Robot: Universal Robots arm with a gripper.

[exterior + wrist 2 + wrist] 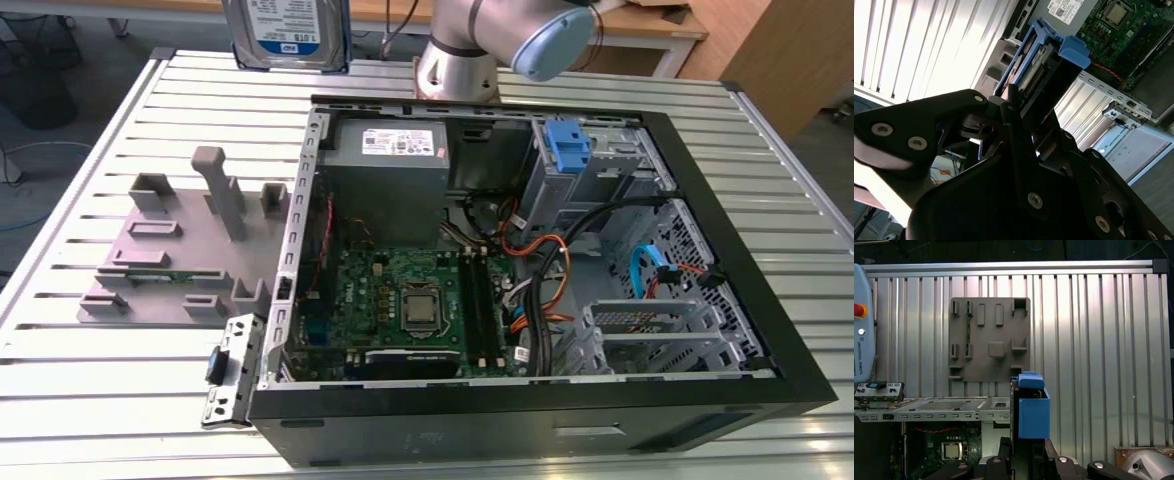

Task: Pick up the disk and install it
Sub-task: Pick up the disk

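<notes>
Though lifted well clear of the table (94, 390), not yet installed. Counts as roughly halfway, at a guess: pick-up done, fitting into the open computer case (781, 330) left to do. Finds the disk (286, 30) at the upper left of the exterior view, high up, label toward the camera, partly cut by the frame edge. Hangs well apart from the case and from the grey holder plate (147, 265) lying just beside the case on the exterior view's left. Stands on edge in both wrist views, blue bracket outermost, with plate, table slats and case beyond it. Held by the gripper (1026, 456): closed narrow on the disk's near end, black fingers (1013, 115) pressed against its sides, no gap to be seen. Touches nothing else, as far as can be told.
</notes>
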